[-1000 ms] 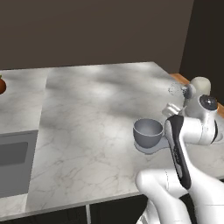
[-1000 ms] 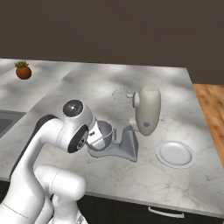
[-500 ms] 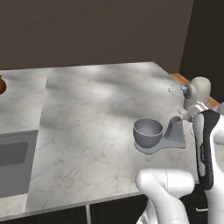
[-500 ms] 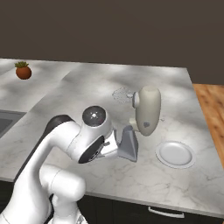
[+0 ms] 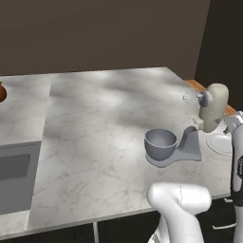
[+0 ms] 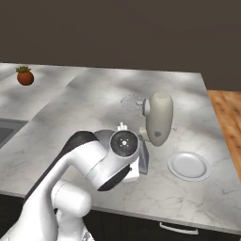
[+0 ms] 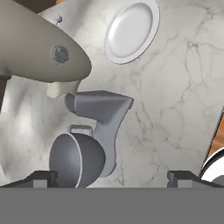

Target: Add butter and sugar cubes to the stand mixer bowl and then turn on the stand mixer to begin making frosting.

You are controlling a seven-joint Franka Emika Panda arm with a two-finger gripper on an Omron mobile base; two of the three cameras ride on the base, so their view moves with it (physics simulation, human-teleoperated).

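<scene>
**A:** Mixer first — where does it stand?

**B:** The mixer (image 5: 205, 124) sits on the marble counter (image 5: 95, 137) near its right end. Its grey base and curved neck carry a cream head, which is tilted up, with the whisk (image 6: 132, 102) raised in the air beyond it.

**A:** And the bowl?

**B:** The bowl (image 5: 160, 144) rests on the mixer's base, just in front of the neck. From the left base camera its inside looks bare grey. In the hand camera it lies at the lower left, beside the neck.

**A:** What about the gripper?

**B:** The gripper (image 7: 111, 177) hangs above the mixer and looks down on it. Its two dark fingertips (image 7: 41, 178) stand wide apart at the bottom of the hand camera's picture, with nothing between them.

**A:** Anything else nearby?

**B:** A white plate (image 6: 188, 165) lies flat on the counter just right of the mixer, apart from it. A sink (image 5: 14, 173) is set in the counter at the far left, and a small potted plant (image 6: 25, 76) stands at the back left. I cannot make out the butter or sugar.
</scene>
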